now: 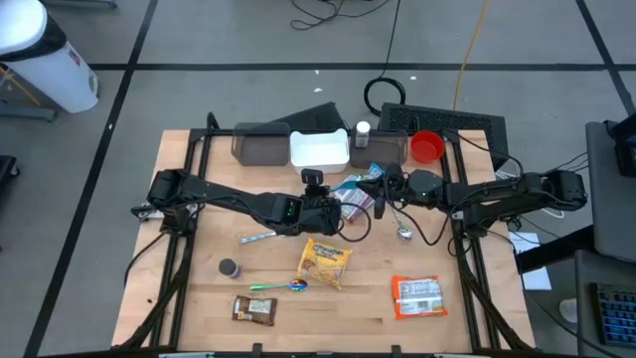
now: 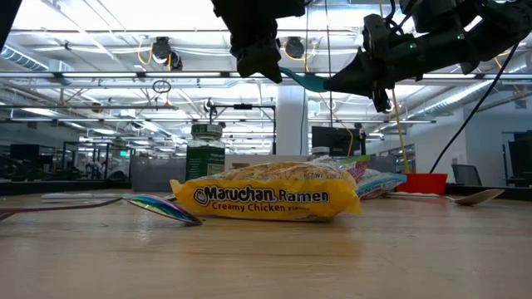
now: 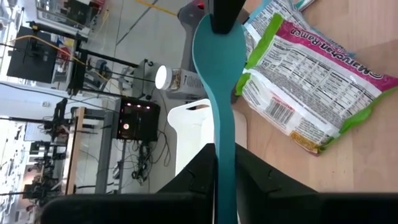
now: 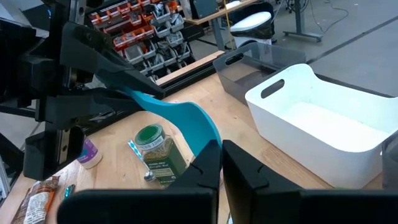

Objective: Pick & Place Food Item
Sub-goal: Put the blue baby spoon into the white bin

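A teal plastic spoon (image 3: 217, 68) hangs in the air between my two grippers, above a pink-and-green ramen packet (image 3: 311, 81) that lies flat on the table. My left gripper (image 3: 225, 155) is shut on the spoon's handle. My right gripper (image 4: 222, 152) is shut on its bowl end. In the high view they meet at the table's middle, my left gripper (image 1: 333, 206) facing my right gripper (image 1: 378, 189). A yellow Maruchan ramen packet (image 1: 325, 262) lies flat nearer the front edge. My left gripper pinches the spoon's narrow handle (image 3: 225, 140) between its two fingers, which run along the handle and slant down from the table's left. The spoon is lifted clear of the table. My right gripper pinches the far rim of the spoon's bowl (image 4: 208, 137) between its two fingers. It comes in level from the table's right. The spoon (image 2: 303, 80) spans the gap between both grippers, roughly level.
A white bin (image 1: 319, 149), two grey bins (image 1: 260, 142) (image 1: 388, 147) and a red bowl (image 1: 426, 146) line the far edge. An orange packet (image 1: 417, 295), a brown bar (image 1: 253, 310), a green-lidded jar (image 4: 152, 146) and a metal spoon (image 1: 402, 231) lie around.
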